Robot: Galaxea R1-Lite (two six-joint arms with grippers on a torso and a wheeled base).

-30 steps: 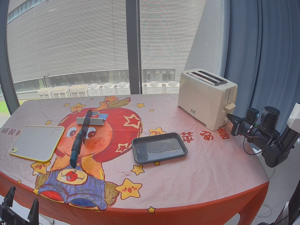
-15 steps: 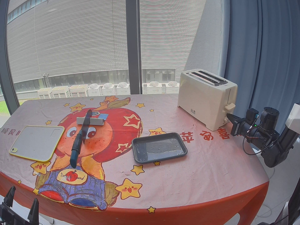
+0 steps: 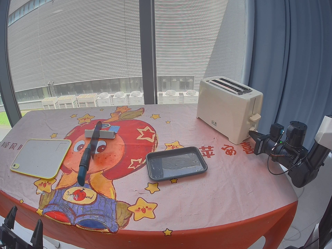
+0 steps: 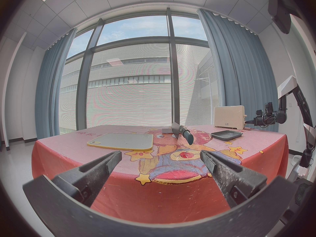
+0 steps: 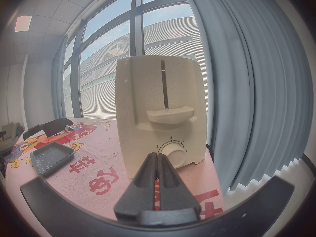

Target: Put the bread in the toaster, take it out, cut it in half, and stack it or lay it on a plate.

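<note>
Clenched empty just before the toaster (image 5: 138,89) at the far right of the table (image 3: 221,191), the right claw (image 5: 157,157) should, I judge, slip its tips under the low-set lever (image 5: 170,114) and lift straight up the slot, keeping clear of the dial (image 5: 177,155) below.

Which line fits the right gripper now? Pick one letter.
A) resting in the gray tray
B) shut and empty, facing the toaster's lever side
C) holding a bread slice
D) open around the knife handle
B: the right gripper has its fingers pressed together with nothing between them, pointing at the end of the toaster that carries the lever and dial.
</note>
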